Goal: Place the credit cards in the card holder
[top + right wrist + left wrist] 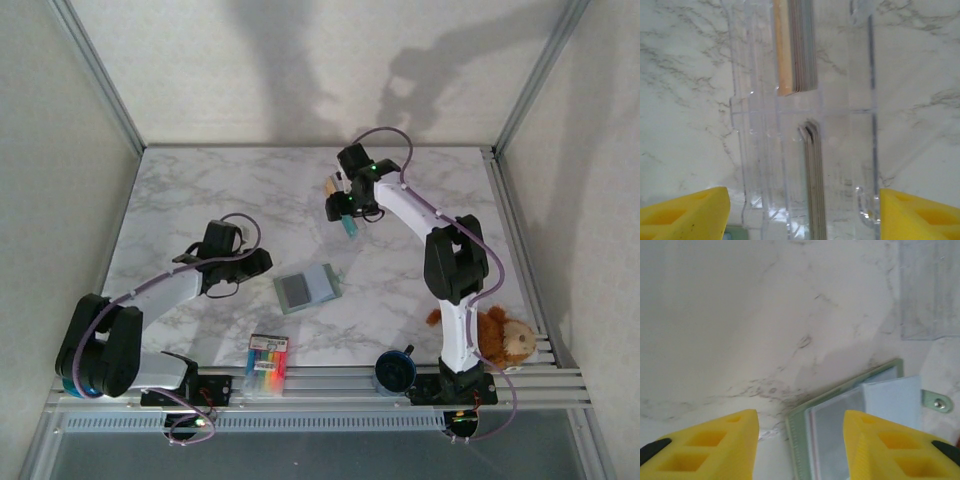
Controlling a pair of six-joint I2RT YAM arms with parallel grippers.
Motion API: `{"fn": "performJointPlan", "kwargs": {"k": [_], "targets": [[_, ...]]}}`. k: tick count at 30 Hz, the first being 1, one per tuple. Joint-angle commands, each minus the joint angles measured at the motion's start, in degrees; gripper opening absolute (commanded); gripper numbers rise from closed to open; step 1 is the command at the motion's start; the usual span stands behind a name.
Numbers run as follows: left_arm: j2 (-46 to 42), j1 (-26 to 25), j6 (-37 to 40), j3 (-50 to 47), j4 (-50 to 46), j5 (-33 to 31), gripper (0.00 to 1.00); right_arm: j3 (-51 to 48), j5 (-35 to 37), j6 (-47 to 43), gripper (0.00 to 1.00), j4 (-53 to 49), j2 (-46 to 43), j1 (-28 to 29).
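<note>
Judged the task barely begun; found the card holder [307,288] lying open and flat near the middle of the counter [200,190], pale inner panels up, with no card seen in it; saw the credit cards [799,50] stacked on edge inside a clear case [755,130], a tan one on the outside, well apart from the card holder and toward the back of the counter, at the right gripper [345,210]; noted that gripper's fingers spread wide to either side of the case; could not tell whether pressing on it or merely flanking it; noted the left gripper [801,440] just beside the card holder's left edge, fingers apart, holding nothing; reckoned everything left to do: drawing each card out of the case, carrying it across, sliding it into a pocket; expected the left gripper to be needed for steadying the card holder meanwhile.
</note>
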Motion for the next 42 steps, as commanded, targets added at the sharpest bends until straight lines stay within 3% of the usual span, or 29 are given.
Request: {"fn": "performJointPlan", "kwargs": {"k": [1, 4, 6, 12, 15, 19, 26, 30, 31, 34, 42], "targets": [[-1.3, -0.2, 1.6, -1.2, -2.1, -2.6, 0.48, -3.5, -8.6, 3.8, 0.76, 1.1, -4.4, -0.1], [-0.5, -0.2, 2.1, -1.0, -1.6, -2.2, 0.48, -7.5, -6.5, 12.2, 0.77, 3.5, -7.1, -0.7], [0.1, -0.2, 2.4, -1.0, -1.5, -2.4, 0.48, -11.0, -8.9, 16.6, 0.76, 6.9, -8.4, -1.9], [0.5, -0.3, 1.9, -1.8, 0.1, -1.0, 0.48, -15.7, -9.5, 21.4, 0.75, 12.3, -12.2, -3.1], [-0.7, -0.3, 2.0, -2.8, -0.1, -2.2, 0.48, -13.2, -5.2, 16.8, 0.75, 10.3, -12.4, -2.8], [-2.2, -0.4, 1.4, -3.5, 0.1, -1.7, 0.49, -9.2, 6.9, 4.0, 0.80, 10.0, -11.8, -1.9], [-3.0, -0.8, -0.4, -5.3, 2.5, 0.1, 0.52, 1.1, -1.9, -2.2, 0.87, 13.1, -2.3, -1.7], [-2.5, -2.8, -1.2, -7.0, 3.9, 0.9, 0.52, 9.0, -1.9, -4.8, 0.89, 11.0, 5.2, -1.4], [-2.8, -3.0, -2.0, -7.9, 4.7, 0.7, 0.52, 11.5, 0.1, -6.1, 0.95, 9.5, 7.1, -0.9], [-3.2, -3.1, -2.2, -8.6, 4.4, 0.4, 0.51, 14.3, 12.9, -11.1, 0.96, 9.1, 10.2, 1.9], [-6.3, -3.5, -2.3, -9.8, 2.4, -3.2, 0.51, 17.7, 30.0, -13.8, 0.93, 8.2, 14.7, 4.0]]}}
